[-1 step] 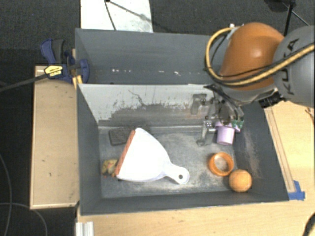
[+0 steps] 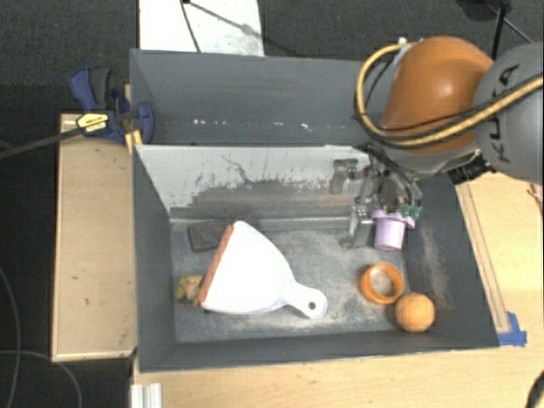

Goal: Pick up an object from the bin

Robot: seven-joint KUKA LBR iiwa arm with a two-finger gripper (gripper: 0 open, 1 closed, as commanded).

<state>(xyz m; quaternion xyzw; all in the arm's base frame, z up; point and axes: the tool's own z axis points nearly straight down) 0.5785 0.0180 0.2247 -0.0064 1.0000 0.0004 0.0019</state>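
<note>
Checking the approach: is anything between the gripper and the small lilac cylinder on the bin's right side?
Nothing visible does. The gripper hangs beside the small lilac cylinder; the orange ring and the round orange ball lie apart from it, nearer the front wall of the grey metal bin.

Dark floor [image 2: 59,24] (evenly lit)

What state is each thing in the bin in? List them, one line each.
white scoop: lying on the bin floor, handle pointing right.
lilac cup: right at the gripper; held or not, cannot tell.
orange ring: lying flat, opening up.
orange ball: resting close beside the ring.
dark block: lying flat behind the scoop.
</note>
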